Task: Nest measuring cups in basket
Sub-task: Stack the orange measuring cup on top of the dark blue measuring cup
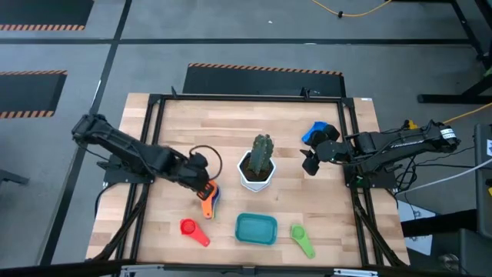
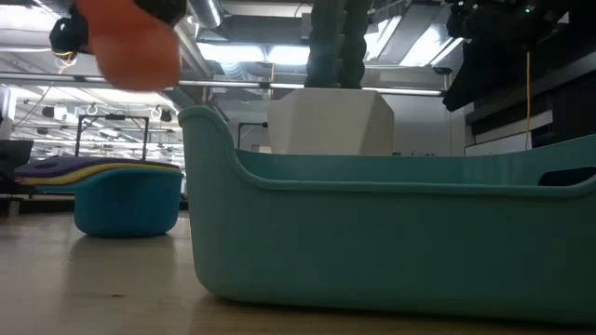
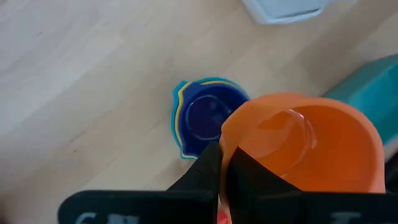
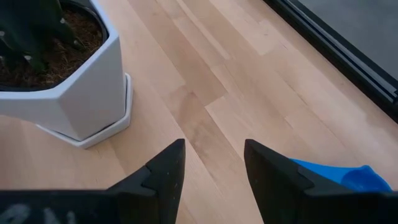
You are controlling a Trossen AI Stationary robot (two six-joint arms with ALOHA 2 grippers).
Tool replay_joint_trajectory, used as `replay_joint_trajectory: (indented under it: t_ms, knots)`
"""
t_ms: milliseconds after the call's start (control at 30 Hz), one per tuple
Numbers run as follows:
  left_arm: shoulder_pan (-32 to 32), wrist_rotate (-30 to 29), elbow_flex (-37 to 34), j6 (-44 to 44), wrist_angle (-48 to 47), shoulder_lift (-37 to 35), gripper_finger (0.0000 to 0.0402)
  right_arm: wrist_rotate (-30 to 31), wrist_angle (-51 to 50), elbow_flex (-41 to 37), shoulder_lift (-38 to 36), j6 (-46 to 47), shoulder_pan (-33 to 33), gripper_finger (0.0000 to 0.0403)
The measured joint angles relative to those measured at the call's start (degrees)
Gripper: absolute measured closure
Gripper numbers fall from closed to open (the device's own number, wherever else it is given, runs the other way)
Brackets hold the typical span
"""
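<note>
High view: the left end effector (image 1: 201,187), pinching the orange cup (image 1: 207,202), hangs over a blue stack of cups (image 1: 214,196) left of the teal basket (image 1: 256,228); the right end effector (image 1: 310,161) waits with fingers spread beside the cactus pot (image 1: 257,173). Low view: the basket's wall (image 2: 372,233) fills the foreground. Left wrist view: fingers grip the orange cup (image 3: 305,146) by its rim, probably the best hold on light, stiff, slick plastic. Right wrist view: the tabletop (image 4: 217,93) lies bare ahead.
</note>
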Motion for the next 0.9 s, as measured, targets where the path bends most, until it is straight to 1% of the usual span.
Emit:
replay_joint_trajectory:
  t_ms: [167,433,633,900]
  knots:
    - [0.02,0.0,0.0,0.54,-0.21,4.35,0.0397,0.0,0.02,0.0,0.0,0.02,0.02,0.0232]
    - [0.04,0.39,0.0,0.63,-1.56,9.33,0.0398,0.0,0.02,0.0,0.0,0.02,0.02,0.0232]
    - [0.04,0.39,0.0,0.67,-1.55,11.26,0.0394,0.0,0.02,0.0,0.0,0.0,0.02,0.0232]
    - [0.11,-0.88,0.0,0.74,-1.4,11.3,0.0393,0.0,0.02,0.0,0.0,0.01,0.02,0.0232]
